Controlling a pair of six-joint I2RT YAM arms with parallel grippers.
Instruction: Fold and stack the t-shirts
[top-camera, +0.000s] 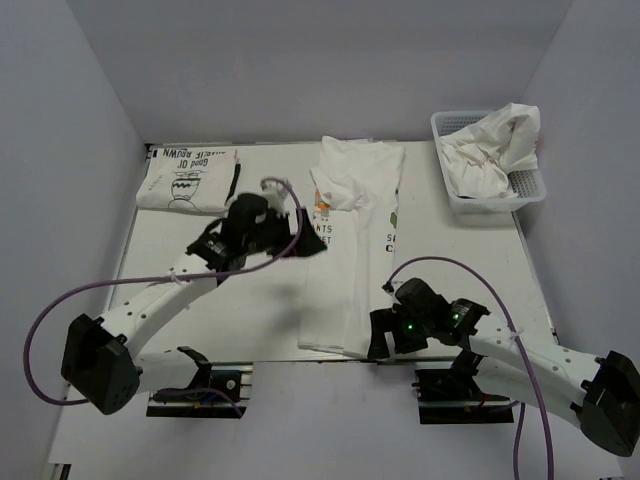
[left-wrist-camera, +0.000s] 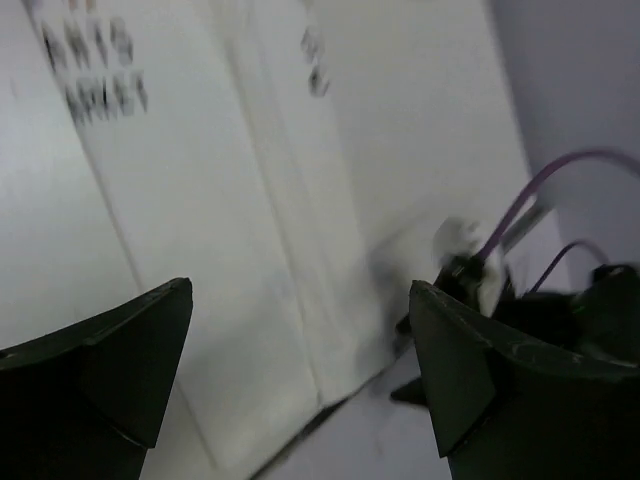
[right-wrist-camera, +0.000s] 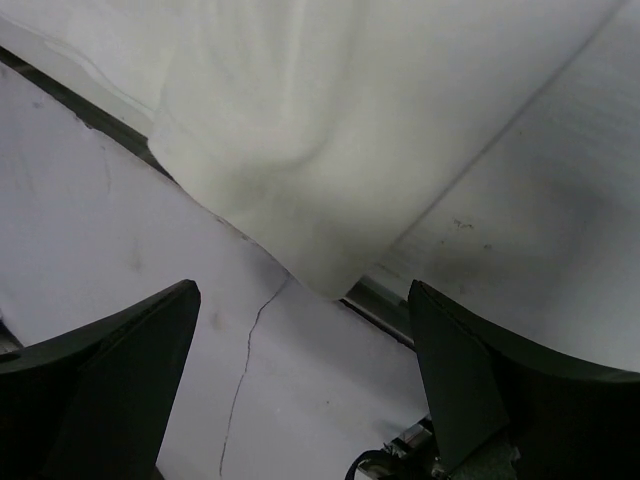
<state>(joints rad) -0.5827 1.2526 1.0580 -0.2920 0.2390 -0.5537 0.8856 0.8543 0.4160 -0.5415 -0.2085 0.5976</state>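
We find one white shirt (top-camera: 345, 270) laid out in the middle of the bench (top-camera: 250, 310), already folded into a long narrow strip. Its long axis runs from the far side to the near edge. In the right wrist view a corner of its near hem (right-wrist-camera: 330, 150) laps just past that edge.

The left claw (top-camera: 308, 240) stands open and empty beside the strip's left edge, about halfway along and next to the black lettering. Its wrist view looks along the cloth (left-wrist-camera: 200, 220) towards the near end. The right claw (top-camera: 378, 335) is also wide open and empty. It sits at the near right corner of the strip, with the hem directly ahead of its fingers (right-wrist-camera: 130, 350).

A folded shirt (top-camera: 188, 180) lies at the far left, well apart from the strip. Crumpled shirts (top-camera: 495, 150) fill the basket (top-camera: 480, 208) at the far right.

We judge the next move to be a crosswise fold, bringing the near hem up towards the far end. The right claw is the nearer of the two to that hem. The left would have to travel down the strip's left edge to take the other corner.
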